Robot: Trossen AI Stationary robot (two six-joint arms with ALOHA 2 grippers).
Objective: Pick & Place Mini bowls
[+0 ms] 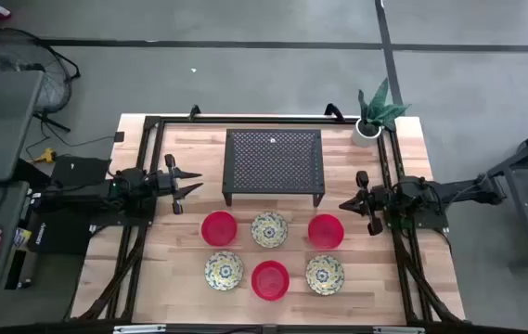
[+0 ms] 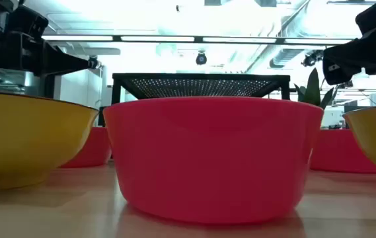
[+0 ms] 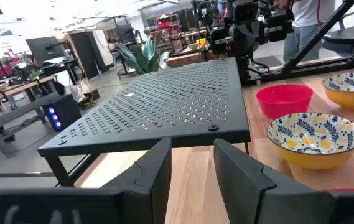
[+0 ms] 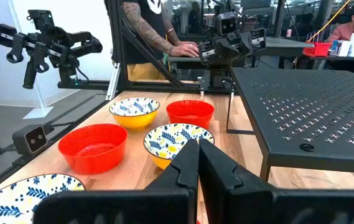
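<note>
Waiting at the start, the left claw point(image 1: 192, 185) hovers with fingers apart and the right claw point(image 1: 345, 205) nearly together, both empty, while six mini bowls point(image 1: 270, 229) sit on the surface point(image 1: 166, 278) before the black rack point(image 1: 274, 160); next, one claw must descend onto a bowl's rim.

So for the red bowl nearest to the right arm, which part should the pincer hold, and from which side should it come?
Grip the rim of the red bowl, one finger inside the wall and one outside, coming from above. It stands upright and open, too wide to hold across. The rim edge facing the right pincer is probably best, away from the patterned bowl.
</note>
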